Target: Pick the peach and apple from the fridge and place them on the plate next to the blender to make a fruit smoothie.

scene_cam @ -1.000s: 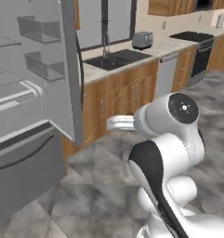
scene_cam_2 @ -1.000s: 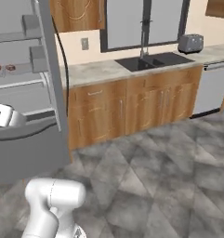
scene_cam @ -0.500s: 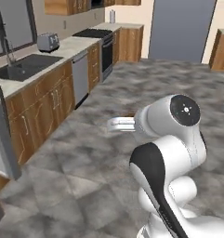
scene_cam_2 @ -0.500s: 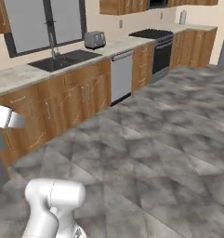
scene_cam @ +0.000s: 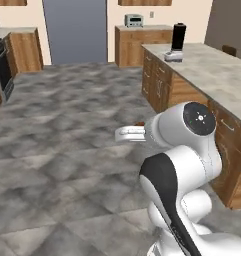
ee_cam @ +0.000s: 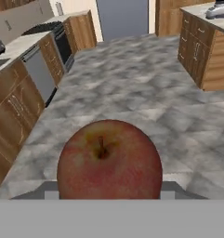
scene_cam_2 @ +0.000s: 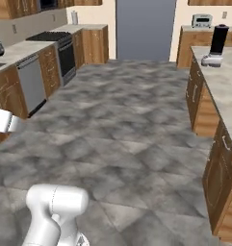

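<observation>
- In the hand view, low in the centre, we see the round dark red apple, stem up, pinched between our gripper fingers, whose tips it hides.
- In the left base view, a sliver of red shows mid-frame at the hand.
- Beyond lies the grey stone-tiled floor.
- At the upper right of both base views, the black jug-shaped blender stands on the pale island counter.

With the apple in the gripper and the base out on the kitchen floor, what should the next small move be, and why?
Probably keep the grip closed and drive on toward the blender at the far end of the island counter. The apple sits held at the gripper, and open floor lies between the base and that counter.
</observation>
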{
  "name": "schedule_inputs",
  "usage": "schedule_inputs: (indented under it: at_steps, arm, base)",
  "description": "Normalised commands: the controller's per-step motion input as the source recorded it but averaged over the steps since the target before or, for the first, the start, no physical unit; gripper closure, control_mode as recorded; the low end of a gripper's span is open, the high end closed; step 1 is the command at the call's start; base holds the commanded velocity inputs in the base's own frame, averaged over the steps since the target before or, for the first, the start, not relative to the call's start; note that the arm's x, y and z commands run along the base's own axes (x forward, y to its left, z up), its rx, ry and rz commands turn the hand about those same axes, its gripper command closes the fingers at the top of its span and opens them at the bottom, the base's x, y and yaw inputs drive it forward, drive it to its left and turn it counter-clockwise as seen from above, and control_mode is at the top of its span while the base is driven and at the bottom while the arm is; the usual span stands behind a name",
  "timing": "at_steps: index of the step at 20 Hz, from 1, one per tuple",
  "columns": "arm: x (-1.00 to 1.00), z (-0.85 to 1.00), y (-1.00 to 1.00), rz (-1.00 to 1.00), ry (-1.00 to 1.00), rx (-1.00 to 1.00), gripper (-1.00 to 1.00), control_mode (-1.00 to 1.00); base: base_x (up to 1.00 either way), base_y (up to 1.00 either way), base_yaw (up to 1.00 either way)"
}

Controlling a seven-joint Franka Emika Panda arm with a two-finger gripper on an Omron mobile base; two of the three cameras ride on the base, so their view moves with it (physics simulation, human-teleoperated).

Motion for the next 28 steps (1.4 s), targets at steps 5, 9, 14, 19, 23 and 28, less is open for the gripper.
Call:
schedule_inputs:
  at_steps: [5, 9, 14, 19, 23, 28]
  arm:
    - [0.0, 0.0, 0.0, 0.0, 0.0, 0.0, 1.0, 1.0]
    - [0.0, 0.0, 0.0, 0.0, 0.0, 0.0, 1.0, 1.0]
    - [0.0, 0.0, 0.0, 0.0, 0.0, 0.0, 1.0, 1.0]
    - [0.0, 0.0, 0.0, 0.0, 0.0, 0.0, 1.0, 1.0]
    - [0.0, 0.0, 0.0, 0.0, 0.0, 0.0, 1.0, 1.0]
    - [0.0, 0.0, 0.0, 0.0, 0.0, 0.0, 1.0, 1.0]
  base:
    - [0.26, 0.0, -0.68]
    - [0.73, 0.19, -0.5]
    - [1.0, 0.62, -0.28]
    - [1.0, 0.77, -0.25]
    - [1.0, 0.88, -0.25]
    - [1.0, 0.97, -0.29]
